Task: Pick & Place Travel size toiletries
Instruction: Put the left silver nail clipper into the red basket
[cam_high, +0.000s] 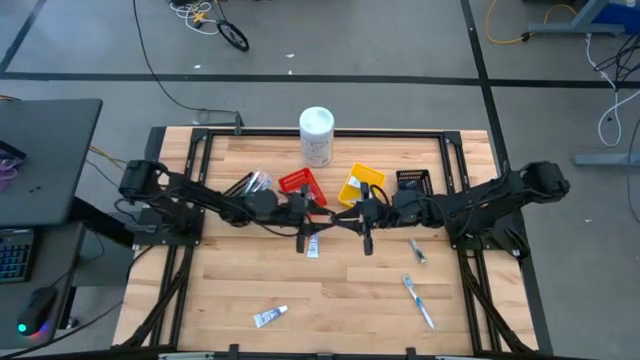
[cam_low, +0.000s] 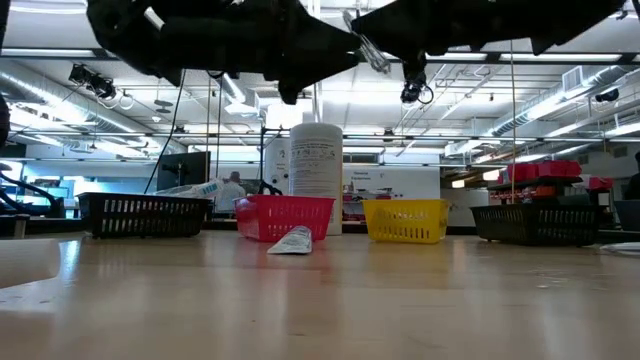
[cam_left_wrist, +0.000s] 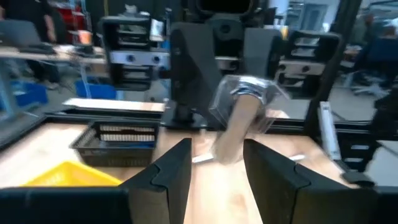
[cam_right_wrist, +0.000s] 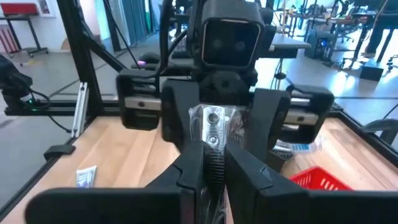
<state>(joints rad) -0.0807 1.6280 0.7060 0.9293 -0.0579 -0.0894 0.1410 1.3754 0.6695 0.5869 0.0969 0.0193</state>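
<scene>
1. The table (cam_high: 340, 290) is pale wood with lengthwise plank stripes, edged by a black frame.
2. The canister (cam_high: 316, 136) at upper centre of the high view is white with grey print.
3. Below it sit a red bin (cam_high: 301, 184), a yellow bin (cam_high: 360, 183) and a black bin (cam_high: 413, 181), all with slatted walls.
4. The toothpaste tube (cam_high: 269, 317) at lower left of centre is white with blue marking.
5. The toothbrush (cam_high: 419, 301) at lower right is white and blue.
6. The wrapped item (cam_right_wrist: 214, 134) between the arms is silvery in clear, glossy film.
7. Both arms are black.
</scene>
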